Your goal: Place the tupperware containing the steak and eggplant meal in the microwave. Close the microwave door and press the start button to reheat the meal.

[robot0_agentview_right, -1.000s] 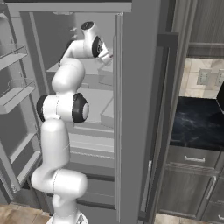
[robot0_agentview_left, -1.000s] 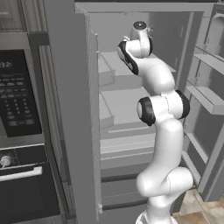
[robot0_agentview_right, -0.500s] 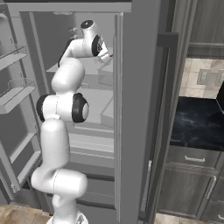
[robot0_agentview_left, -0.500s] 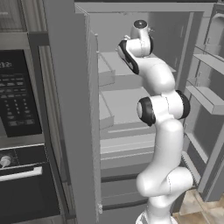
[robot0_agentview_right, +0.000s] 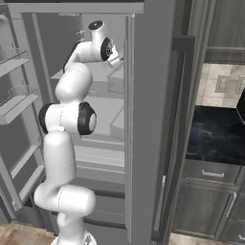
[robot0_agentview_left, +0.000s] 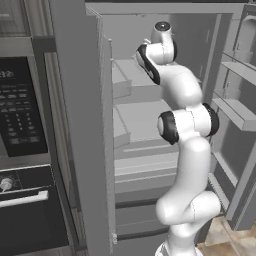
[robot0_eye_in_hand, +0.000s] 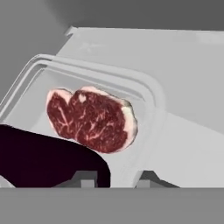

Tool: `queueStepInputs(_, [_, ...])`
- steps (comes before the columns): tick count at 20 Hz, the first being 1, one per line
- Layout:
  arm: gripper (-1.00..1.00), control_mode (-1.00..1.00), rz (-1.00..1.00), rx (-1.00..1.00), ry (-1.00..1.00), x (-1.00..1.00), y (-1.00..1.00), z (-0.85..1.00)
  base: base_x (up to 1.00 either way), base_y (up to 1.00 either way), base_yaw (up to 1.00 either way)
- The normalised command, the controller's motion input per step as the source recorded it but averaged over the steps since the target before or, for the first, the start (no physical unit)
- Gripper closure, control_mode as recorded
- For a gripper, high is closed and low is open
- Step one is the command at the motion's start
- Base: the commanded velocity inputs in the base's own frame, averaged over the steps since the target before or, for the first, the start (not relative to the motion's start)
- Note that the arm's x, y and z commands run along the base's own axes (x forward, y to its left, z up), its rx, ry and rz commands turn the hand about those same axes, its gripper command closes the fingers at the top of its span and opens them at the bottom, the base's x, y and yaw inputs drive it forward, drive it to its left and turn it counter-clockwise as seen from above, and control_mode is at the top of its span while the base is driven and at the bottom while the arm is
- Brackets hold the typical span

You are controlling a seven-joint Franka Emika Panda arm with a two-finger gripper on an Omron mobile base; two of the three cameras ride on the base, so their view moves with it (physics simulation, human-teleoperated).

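Observation:
The tupperware [robot0_eye_in_hand: 144, 94] is a shallow whitish tub on a pale fridge shelf [robot0_eye_in_hand: 192, 78], close under the hand. Inside it lie a red marbled steak [robot0_eye_in_hand: 89, 118] and a black eggplant lump [robot0_eye_in_hand: 43, 159], the meal. My gripper [robot0_eye_in_hand: 118, 179] is open, its two grey tips showing along the bottom edge of the hand view. In the right base view the hand [robot0_agentview_right: 114, 56] reaches onto an upper shelf inside the open fridge. The microwave [robot0_agentview_left: 20, 107] shows its black keypad strip and clock at far left; its door is out of view.
The fridge's open left door [robot0_agentview_left: 80, 125] stands edge-on between the arm and the microwave. The right door's shelves [robot0_agentview_left: 235, 110] hang close beside the arm. An oven [robot0_agentview_left: 25, 200] with a knob and silver bar sits under the microwave. A dark counter [robot0_agentview_right: 215, 134] lies to the right.
The wrist has shifted very slightly upward inside the fridge; the rest of the arm and the scene look the same.

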Motion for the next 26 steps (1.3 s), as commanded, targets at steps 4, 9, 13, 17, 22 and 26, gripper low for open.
queueStepInputs(4, [1.00,-1.00,0.00,0.00,0.00,-0.37,0.00,-0.18,0.00,0.00,0.00])
queueStepInputs(9, [1.00,-1.00,0.00,0.00,0.01,-0.53,0.09,0.00,0.00,0.00,0.00])
queueStepInputs(13, [1.00,-1.00,0.00,-0.03,0.00,-0.85,0.27,-0.20,0.00,0.00,0.00])
queueStepInputs(17, [1.00,-1.00,0.00,-0.03,-0.05,-1.00,0.29,-0.52,0.00,0.00,0.00])
queueStepInputs(22, [1.00,-1.00,-0.02,0.00,-0.15,-1.00,0.14,-0.33,0.00,0.00,0.00])
queueStepInputs(26, [1.00,-1.00,-0.03,0.02,-0.10,-1.00,0.07,-0.04,0.00,0.00,0.00])
